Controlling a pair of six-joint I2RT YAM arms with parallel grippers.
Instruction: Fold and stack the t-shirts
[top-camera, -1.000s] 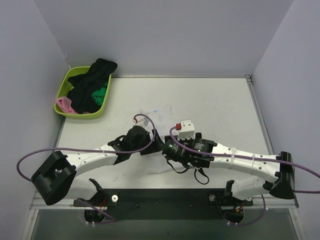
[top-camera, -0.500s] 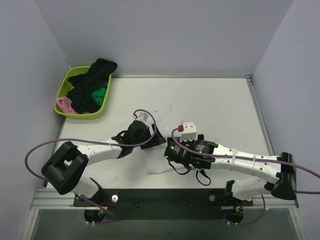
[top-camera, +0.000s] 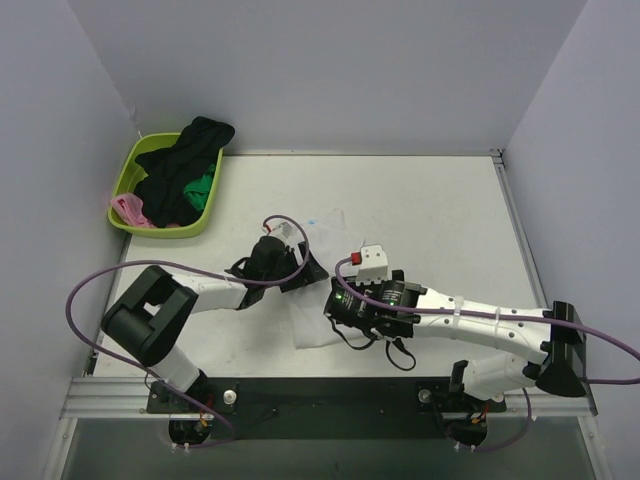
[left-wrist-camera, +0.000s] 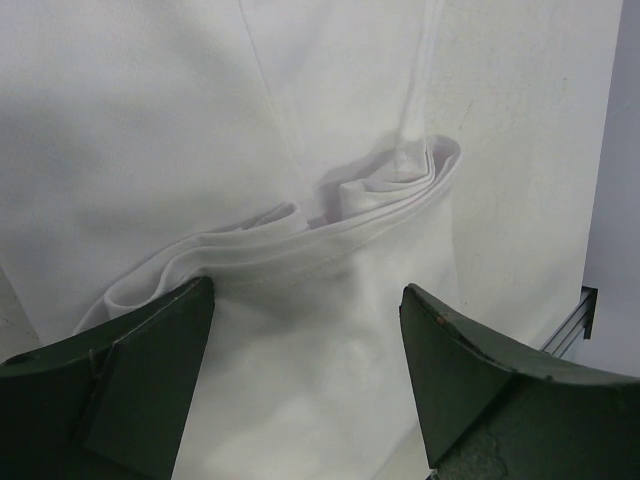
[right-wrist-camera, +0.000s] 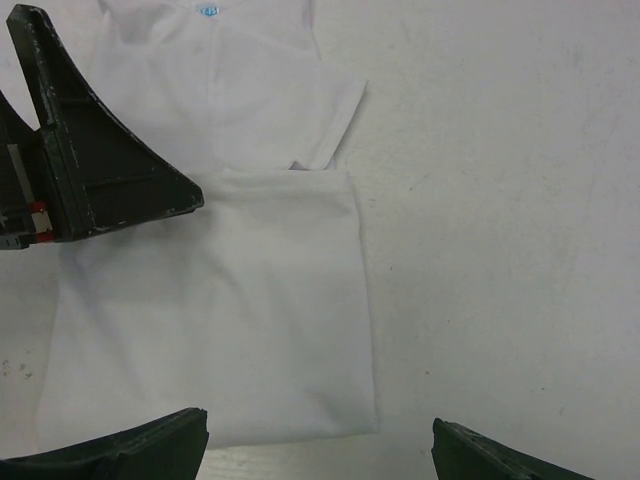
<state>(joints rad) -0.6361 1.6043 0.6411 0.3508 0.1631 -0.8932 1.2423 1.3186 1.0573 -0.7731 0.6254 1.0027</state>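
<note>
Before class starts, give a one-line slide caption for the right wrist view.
Open right gripper above a folded white t-shirt on the table, a left finger alongside.

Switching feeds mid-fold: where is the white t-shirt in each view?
Top external: white t-shirt at the centre of the table, beside the left claw.
Left wrist: fills the frame, bunched fold mid-picture.
Right wrist: left half, folded panel below a sleeve.
Shared landmark: left claw; its dark finger shows upper left in right wrist.

One white t-shirt (top-camera: 310, 325), three more — black (top-camera: 180, 170), green (top-camera: 203, 188), pink (top-camera: 128, 210) — one basket (top-camera: 122, 185), two claws (left-wrist-camera: 305, 375) (right-wrist-camera: 320, 455).
</note>
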